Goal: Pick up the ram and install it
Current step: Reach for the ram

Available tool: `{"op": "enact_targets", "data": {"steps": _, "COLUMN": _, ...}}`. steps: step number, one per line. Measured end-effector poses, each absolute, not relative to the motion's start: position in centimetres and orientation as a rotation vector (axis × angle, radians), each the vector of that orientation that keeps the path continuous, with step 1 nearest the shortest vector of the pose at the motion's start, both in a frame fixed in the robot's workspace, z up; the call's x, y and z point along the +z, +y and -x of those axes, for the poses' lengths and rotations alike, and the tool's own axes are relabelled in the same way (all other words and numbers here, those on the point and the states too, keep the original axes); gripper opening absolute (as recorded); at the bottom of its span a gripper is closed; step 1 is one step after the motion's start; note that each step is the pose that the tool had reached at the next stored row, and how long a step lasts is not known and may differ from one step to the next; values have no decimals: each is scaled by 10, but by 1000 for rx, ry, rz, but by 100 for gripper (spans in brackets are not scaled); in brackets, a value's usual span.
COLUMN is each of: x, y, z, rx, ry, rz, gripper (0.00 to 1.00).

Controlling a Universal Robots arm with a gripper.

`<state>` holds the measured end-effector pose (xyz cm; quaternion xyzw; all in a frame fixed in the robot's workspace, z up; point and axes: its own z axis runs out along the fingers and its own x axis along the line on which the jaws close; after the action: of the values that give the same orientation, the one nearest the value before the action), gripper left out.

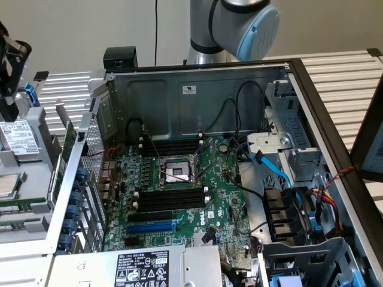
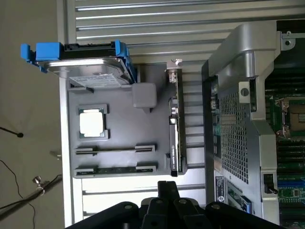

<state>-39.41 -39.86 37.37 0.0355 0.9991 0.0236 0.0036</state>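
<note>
Two long thin ram sticks stand on edge in holders on a grey tray [image 2: 119, 102] beside the computer case: a dark one [image 2: 116, 149] and a greenish one [image 2: 116, 169]. On the exterior view's left, green strips of them [image 1: 12, 207] show at the frame edge. My gripper [image 2: 166, 191] hangs above the tray's edge near these sticks, holding nothing, and it appears as a black shape [image 1: 7, 98] high on the exterior view's left. Inside the case, bare black memory slots [image 1: 170, 200] lie on either side of the processor socket [image 1: 176, 172].
The tray also carries a hard drive in a blue caddy [image 2: 88, 64], a processor chip [image 2: 91, 122] and an expansion card [image 2: 175, 138] on edge. The case's perforated rear wall [image 1: 84, 173] rises between tray and motherboard. A blue expansion slot [image 1: 149, 228] and loose cables [image 1: 281, 173] lie inside.
</note>
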Motion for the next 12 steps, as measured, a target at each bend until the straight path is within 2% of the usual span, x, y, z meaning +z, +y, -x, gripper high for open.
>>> {"op": "enact_targets", "data": {"steps": 12, "x": 371, "y": -398, "z": 443, "rx": 74, "ry": 3131, "rz": -111, "gripper": 10}}
